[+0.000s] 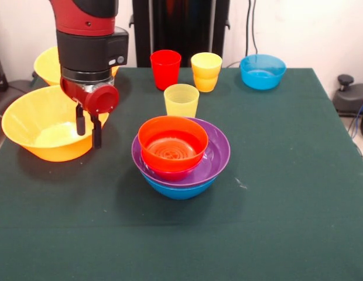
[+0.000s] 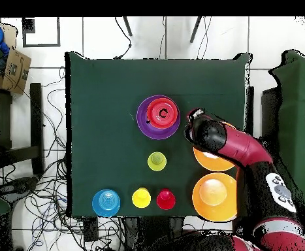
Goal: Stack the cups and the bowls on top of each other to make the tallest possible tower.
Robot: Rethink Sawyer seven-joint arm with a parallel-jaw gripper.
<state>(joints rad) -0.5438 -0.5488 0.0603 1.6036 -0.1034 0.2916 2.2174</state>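
The tower stands mid-table: a blue bowl (image 1: 178,188) at the bottom, then a purple bowl (image 1: 215,153), a pink-red bowl (image 1: 170,172) and an orange-red bowl (image 1: 173,140) on top. It also shows in the overhead view (image 2: 159,116). My gripper (image 1: 88,129) (image 2: 195,125) is open and empty. It hangs at the right rim of a large yellow-orange bowl (image 1: 41,132), left of the tower. A pale yellow cup (image 1: 181,100) stands just behind the tower. A red cup (image 1: 165,69) and two nested orange-yellow cups (image 1: 206,71) stand farther back.
A second large yellow-orange bowl (image 1: 45,64) sits behind the arm at the back left. A light-blue bowl (image 1: 262,71) sits at the back right. The dark green table (image 1: 287,193) ends near a grey object at the right.
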